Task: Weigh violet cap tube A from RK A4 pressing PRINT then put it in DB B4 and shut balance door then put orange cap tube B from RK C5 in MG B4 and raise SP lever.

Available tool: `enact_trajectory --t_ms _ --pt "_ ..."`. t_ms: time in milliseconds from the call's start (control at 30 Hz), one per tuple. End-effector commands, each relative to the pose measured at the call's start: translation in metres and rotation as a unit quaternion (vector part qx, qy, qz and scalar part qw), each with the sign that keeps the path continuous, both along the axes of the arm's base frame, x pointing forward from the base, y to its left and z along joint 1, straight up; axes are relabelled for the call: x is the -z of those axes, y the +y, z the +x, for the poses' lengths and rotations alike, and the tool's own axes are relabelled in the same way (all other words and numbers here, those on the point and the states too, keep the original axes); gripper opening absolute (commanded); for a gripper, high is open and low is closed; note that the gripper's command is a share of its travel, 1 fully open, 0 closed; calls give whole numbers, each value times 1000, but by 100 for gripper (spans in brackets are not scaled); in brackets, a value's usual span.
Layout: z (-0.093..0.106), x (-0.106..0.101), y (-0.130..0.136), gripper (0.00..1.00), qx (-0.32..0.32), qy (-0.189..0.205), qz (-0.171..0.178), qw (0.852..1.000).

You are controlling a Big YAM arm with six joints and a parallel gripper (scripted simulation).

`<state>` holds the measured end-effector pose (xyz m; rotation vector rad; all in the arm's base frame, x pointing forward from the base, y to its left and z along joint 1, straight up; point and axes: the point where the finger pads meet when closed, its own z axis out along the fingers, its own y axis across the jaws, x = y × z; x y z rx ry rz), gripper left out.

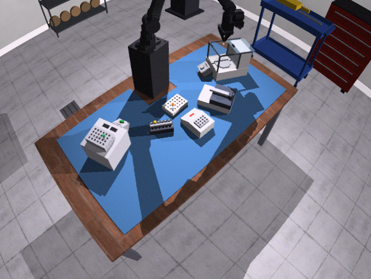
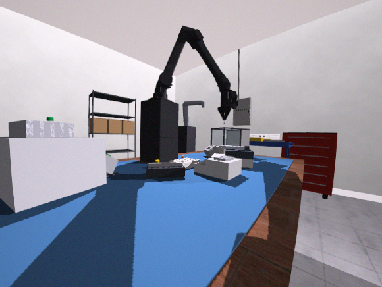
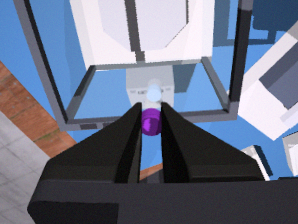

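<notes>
My gripper (image 1: 224, 39) (image 2: 224, 118) (image 3: 151, 111) is shut on tube A, whose violet cap (image 3: 151, 123) sits between the fingertips. The tube's pale lower end (image 1: 223, 44) (image 2: 224, 123) points down. It hangs above the glass box of the balance (image 1: 231, 74) (image 2: 233, 138), near its front edge in the wrist view. The balance's door (image 1: 244, 46) is slid back, so the top is open. The pan (image 1: 226, 65) (image 3: 114, 22) is bare. Tube B's orange cap (image 1: 173, 104) (image 2: 182, 156) stands in the rack (image 1: 183, 102). The dry block (image 1: 198, 129) (image 2: 217, 170) shows no tube.
The spectrophotometer (image 1: 205, 102) stands beside the balance. The magnet block (image 1: 161, 130) (image 2: 165, 173) holds a yellow-capped tube (image 1: 155, 121). The mixer (image 1: 116, 150) (image 2: 59, 164) holds a green-capped tube (image 1: 103, 135) (image 2: 50, 118). The balance's dark upright frame bars rise below my gripper.
</notes>
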<state>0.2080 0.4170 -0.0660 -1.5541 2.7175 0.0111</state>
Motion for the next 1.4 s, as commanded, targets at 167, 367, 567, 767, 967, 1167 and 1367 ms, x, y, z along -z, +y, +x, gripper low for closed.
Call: enact_trajectory --t_ms 167,367,567,767,967,1167,1367 --pt "15 -1 44 9 -40 -2 2 999" --pt "5 9 26 9 -43 2 -6 999" --pt "2 -1 30 9 -45 -2 3 999" --pt "3 -8 31 9 -45 -5 8 999" --pt "7 -5 36 9 -41 -4 7 999" --pt "7 -5 36 9 -41 -4 7 999" --pt "7 -5 36 9 -41 -4 7 999"
